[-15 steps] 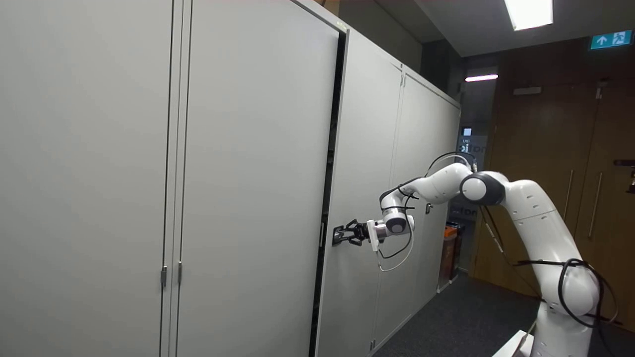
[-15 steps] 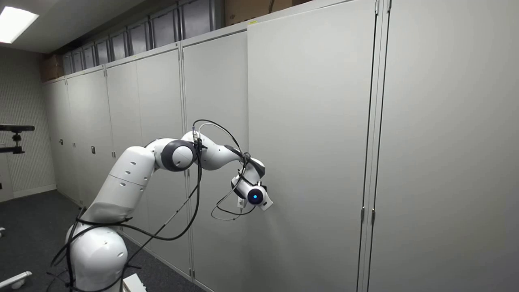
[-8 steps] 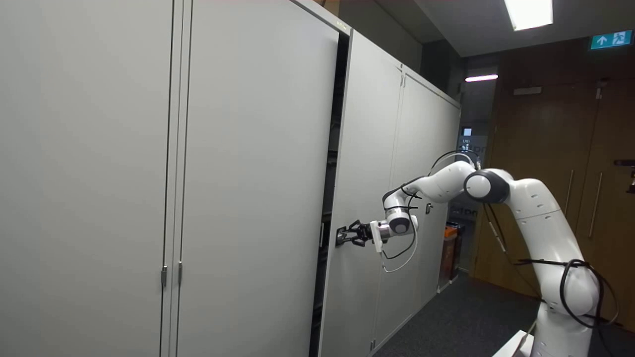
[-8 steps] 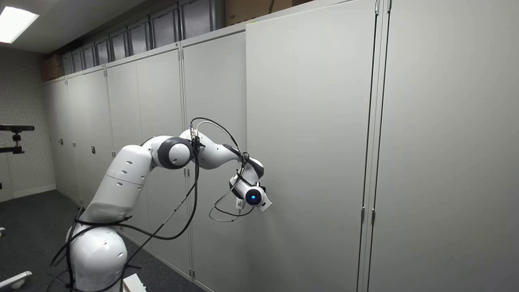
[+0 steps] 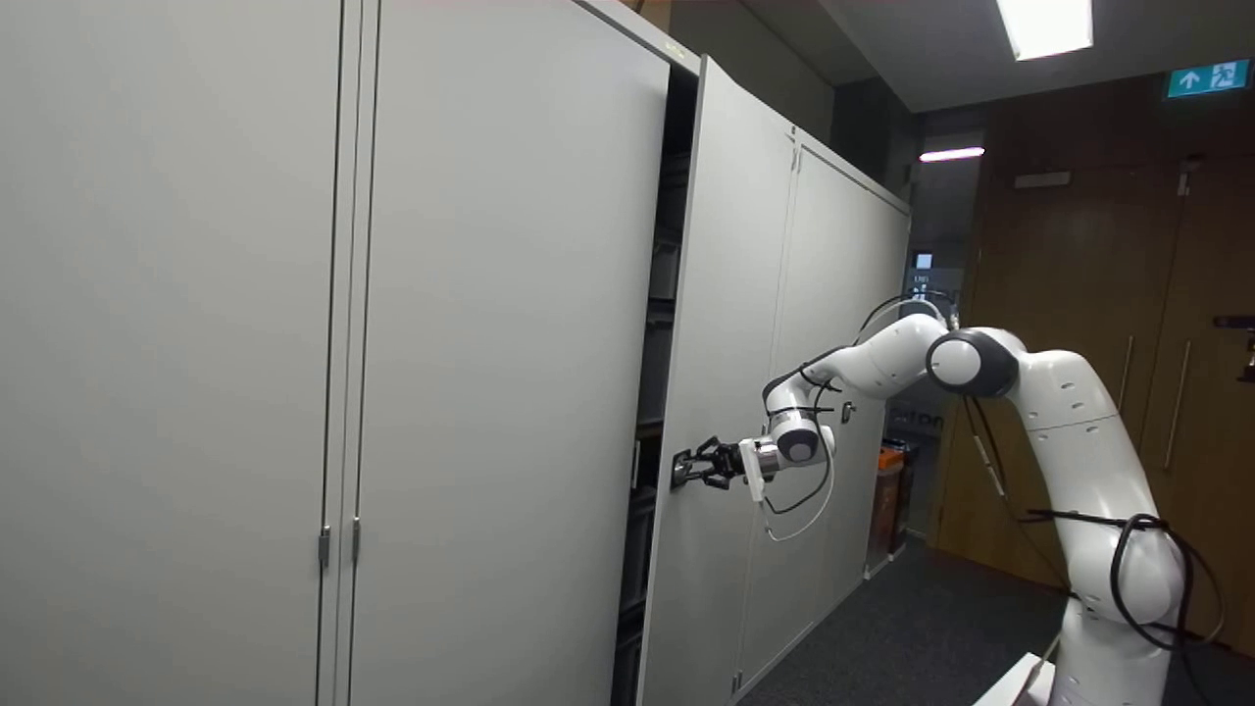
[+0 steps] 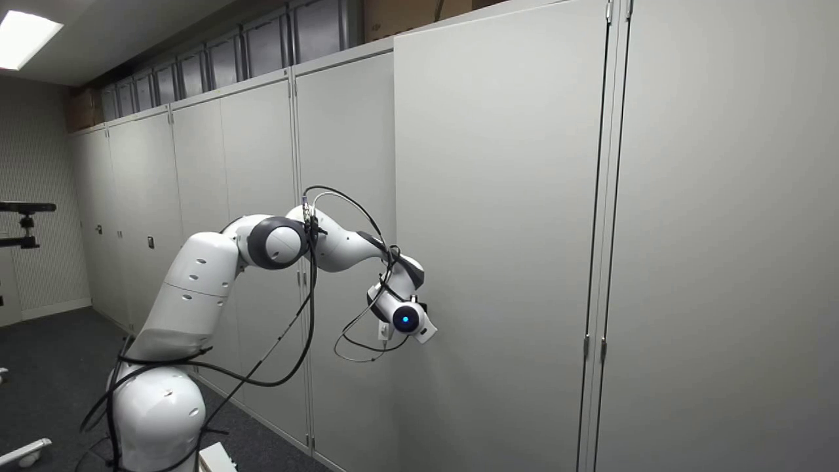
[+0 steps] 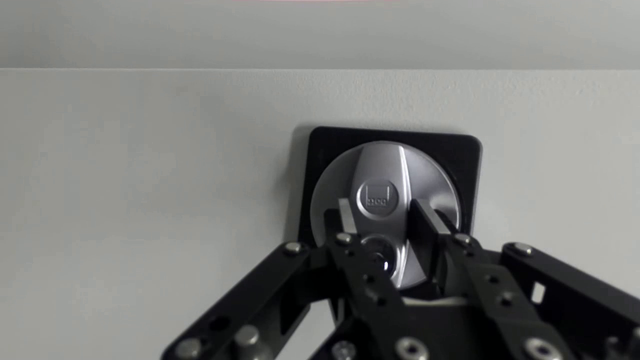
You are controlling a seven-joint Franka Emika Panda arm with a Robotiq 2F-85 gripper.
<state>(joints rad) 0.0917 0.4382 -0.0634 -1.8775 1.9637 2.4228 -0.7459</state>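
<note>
1. While the robot arm (image 5: 1064,392) is standing before a row of grey cabinets (image 6: 255,183), its end effector (image 7: 385,215) is grasping the silver handle (image 7: 380,197) on the cabinet door (image 5: 726,294).
2. The two fingers (image 7: 422,222) are pinching the raised central ridge (image 7: 382,165), one on each side, and are covering part of the handle's lower half.
3. The handle is sitting on a square black plate (image 7: 319,144), close beside the door's free edge.
4. The cabinet door is standing ajar: a dark gap (image 5: 681,127) is showing between its edge and the adjoining door (image 5: 510,353), with shelved contents (image 5: 655,378) appearing too dim to identify.
5. In an exterior view, the wrist (image 6: 406,319) is hiding the handle, and black cables (image 6: 312,288) are looping along the arm.
6. Grey crates (image 6: 265,51) and a cardboard box (image 6: 413,16) are resting on top of the cabinets.
7. In an exterior view, a bin with an orange top (image 5: 885,490) is standing beyond the last visible cabinet, near a wooden double door (image 5: 1069,284). An illuminated exit sign (image 5: 1207,78) is hanging near the ceiling, and a ceiling light (image 5: 1047,27) is glowing.
</note>
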